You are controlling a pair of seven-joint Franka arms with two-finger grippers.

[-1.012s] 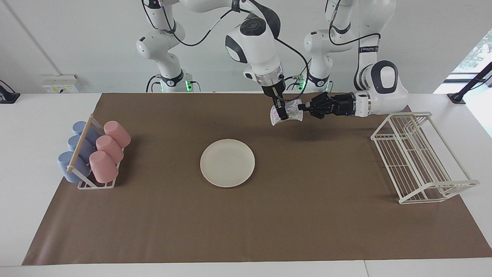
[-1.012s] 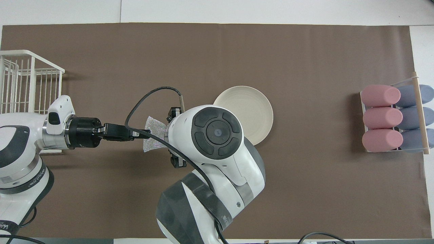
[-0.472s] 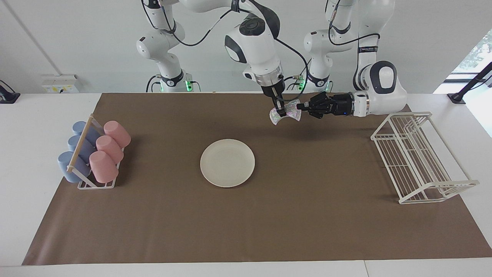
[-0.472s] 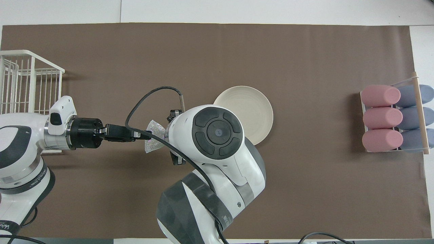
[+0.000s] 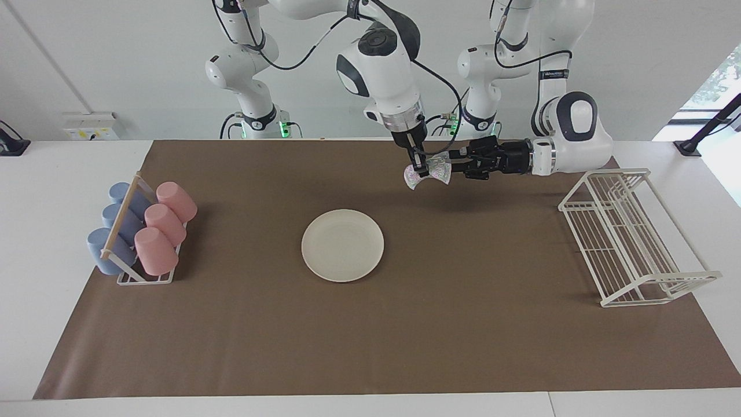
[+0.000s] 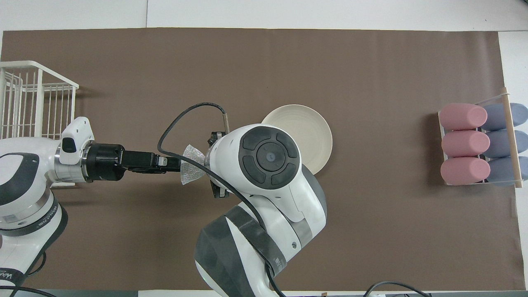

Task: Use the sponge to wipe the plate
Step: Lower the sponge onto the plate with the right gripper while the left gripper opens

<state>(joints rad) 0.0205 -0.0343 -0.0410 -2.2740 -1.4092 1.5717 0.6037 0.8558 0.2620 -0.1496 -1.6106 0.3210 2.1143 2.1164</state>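
Now right hand [image 5: 421, 169] pinches sponge [image 5: 429, 172] midair — left hand [image 5: 457, 164] open beside it.

Facing camera high, overhead steep; both share table [image 5: 370, 324].

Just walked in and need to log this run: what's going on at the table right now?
A sponge is being passed between the two arms in the air, over the brown mat near the robots. The right gripper comes down from above and is shut on the sponge's middle. The left gripper reaches in level from the side at the sponge's edge, and its fingers look parted. The plate lies untouched on the mat, not yet wiped.
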